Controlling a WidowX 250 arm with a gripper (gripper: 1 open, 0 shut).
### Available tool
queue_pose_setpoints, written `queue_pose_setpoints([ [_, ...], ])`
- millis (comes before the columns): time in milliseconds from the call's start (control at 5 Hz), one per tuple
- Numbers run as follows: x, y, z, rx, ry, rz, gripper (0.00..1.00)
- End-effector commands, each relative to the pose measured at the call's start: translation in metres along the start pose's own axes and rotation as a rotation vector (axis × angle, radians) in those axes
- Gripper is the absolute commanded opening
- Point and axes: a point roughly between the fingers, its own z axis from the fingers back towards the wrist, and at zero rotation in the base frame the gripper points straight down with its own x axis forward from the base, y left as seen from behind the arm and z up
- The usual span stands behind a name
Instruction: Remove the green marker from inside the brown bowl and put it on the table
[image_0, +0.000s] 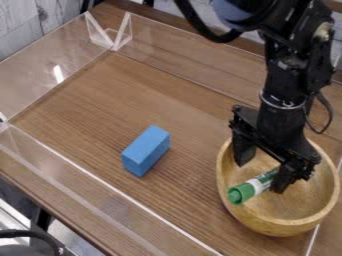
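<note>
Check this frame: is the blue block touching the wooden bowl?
Apart. The single camera view shows the blue block lying on the table left of the bowl, with a plain strip of bare tabletop between them.

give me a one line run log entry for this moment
phase: reaching | gripper: open, straddling marker | marker: lying in bowl, not gripped | block: on table
</note>
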Motion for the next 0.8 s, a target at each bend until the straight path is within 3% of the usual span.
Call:
queue_pose_setpoints([
  [0, 0.0053, -0.0006, 0.0076, -0.007, -0.050, -0.001, 1.00],
  [600, 0.0069, 0.0023, 0.0145, -0.004, -0.092, 0.010, 1.00],
])
